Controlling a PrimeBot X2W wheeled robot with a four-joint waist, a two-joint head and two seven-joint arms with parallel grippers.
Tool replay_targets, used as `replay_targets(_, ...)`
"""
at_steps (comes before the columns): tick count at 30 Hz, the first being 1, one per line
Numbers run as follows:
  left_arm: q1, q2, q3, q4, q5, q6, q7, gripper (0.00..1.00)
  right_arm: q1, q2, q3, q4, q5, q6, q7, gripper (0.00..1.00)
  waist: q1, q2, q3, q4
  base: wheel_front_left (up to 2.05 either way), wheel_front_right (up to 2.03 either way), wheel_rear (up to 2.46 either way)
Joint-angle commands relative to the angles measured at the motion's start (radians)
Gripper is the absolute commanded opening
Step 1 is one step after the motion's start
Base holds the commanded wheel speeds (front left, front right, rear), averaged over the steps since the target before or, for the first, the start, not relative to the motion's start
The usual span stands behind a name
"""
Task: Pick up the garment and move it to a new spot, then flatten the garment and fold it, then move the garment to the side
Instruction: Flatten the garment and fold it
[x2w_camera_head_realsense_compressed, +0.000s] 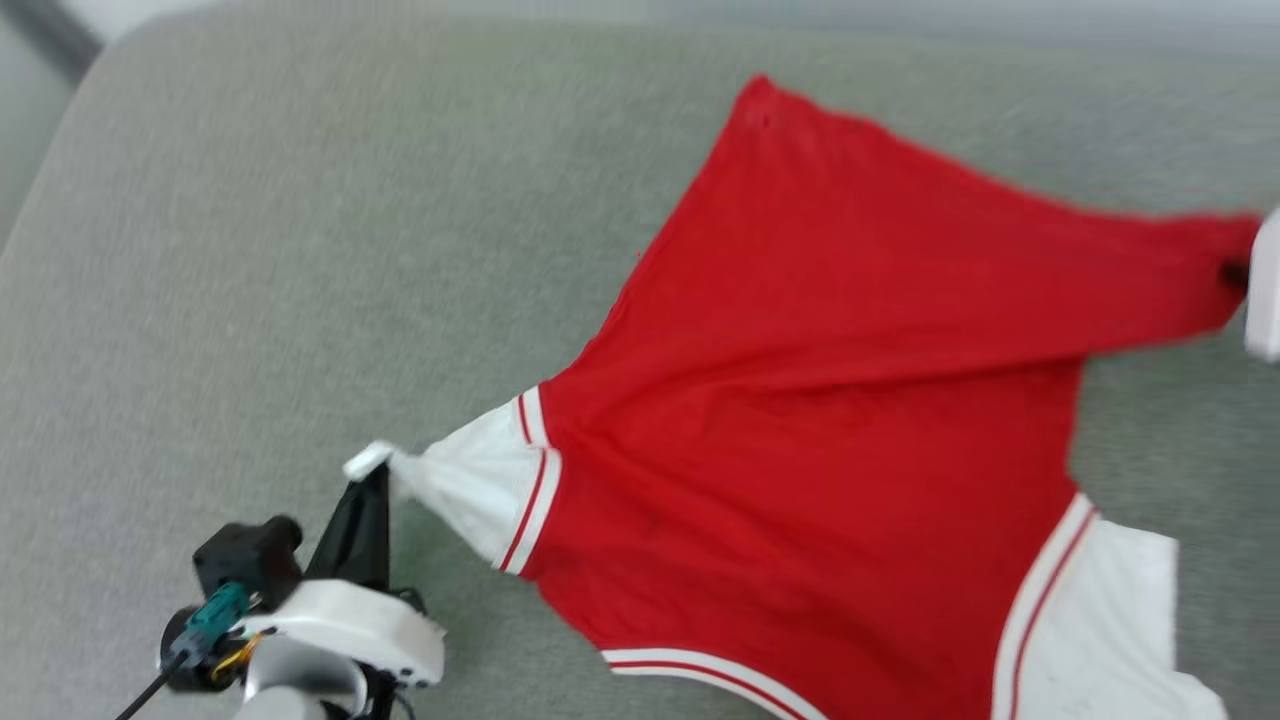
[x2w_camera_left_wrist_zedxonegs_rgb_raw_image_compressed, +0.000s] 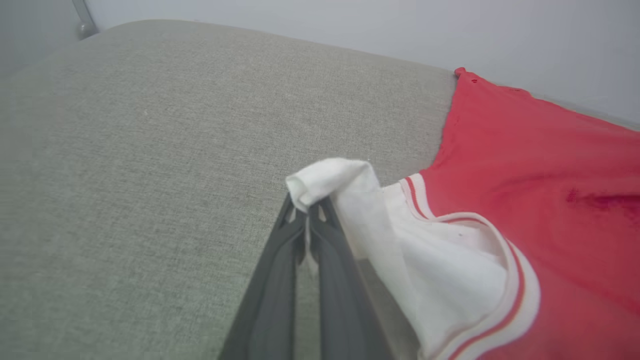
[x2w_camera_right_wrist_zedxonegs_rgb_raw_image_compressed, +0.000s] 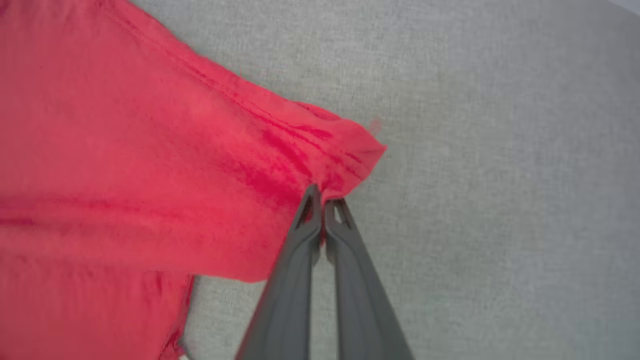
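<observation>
T-shirt (x2w_camera_head_realsense_compressed: 800, 400), red with white sleeves, stretched across the grey bench (x2w_camera_head_realsense_compressed: 250, 250): left gripper (x2w_camera_left_wrist_zedxonegs_rgb_raw_image_compressed: 306, 210) clamped on a sleeve tip (x2w_camera_left_wrist_zedxonegs_rgb_raw_image_compressed: 330, 177), right gripper (x2w_camera_right_wrist_zedxonegs_rgb_raw_image_compressed: 324, 200) pinching a red corner (x2w_camera_right_wrist_zedxonegs_rgb_raw_image_compressed: 350, 150).

grey-green fabric cushion (x2w_camera_head_realsense_compressed: 300, 250), pale wall (x2w_camera_left_wrist_zedxonegs_rgb_raw_image_compressed: 350, 25)

You have bare surface (x2w_camera_head_realsense_compressed: 250, 250) down the left side and along the far edge. The garment (x2w_camera_head_realsense_compressed: 820, 400) covers the centre and right, stretched between your left tool (x2w_camera_head_realsense_compressed: 374, 470), near left, and your right tool (x2w_camera_right_wrist_zedxonegs_rgb_raw_image_compressed: 324, 198), far right.
</observation>
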Motion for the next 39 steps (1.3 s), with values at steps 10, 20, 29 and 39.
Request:
replay_targets(10, 0.168, 0.064, 0.083, -0.047, -0.054, 0.086, 0.045, 0.00, 0.497, 0.011, -0.023, -0.239, 0.073, -0.001, 0.141, 0.00, 0.0000, 0.0000, -0.196, -0.210, 0.00, 0.00, 0.00)
replay_targets(20, 0.224, 0.081, 0.103, -0.092, -0.067, 0.127, 0.070, 0.00, 0.838, 0.147, -0.138, -0.431, 0.074, -0.001, 0.266, 1.00, 0.0000, 0.0000, -0.212, -0.272, 0.00, 0.00, 0.00)
replay_targets(29, 0.207, 0.087, 0.080, -0.122, -0.056, 0.134, 0.100, 0.00, 0.811, 0.223, -0.247, -0.549, 0.025, -0.001, -0.008, 1.00, 0.0000, 0.0000, -0.214, -0.271, 0.00, 0.00, 0.00)
replay_targets(39, 0.096, 0.077, 0.035, -0.143, -0.018, 0.115, 0.110, 0.00, 0.595, 0.244, -0.258, -0.488, -0.001, -0.001, -0.386, 1.00, 0.0000, 0.0000, -0.125, -0.223, 0.00, 0.00, 0.00)
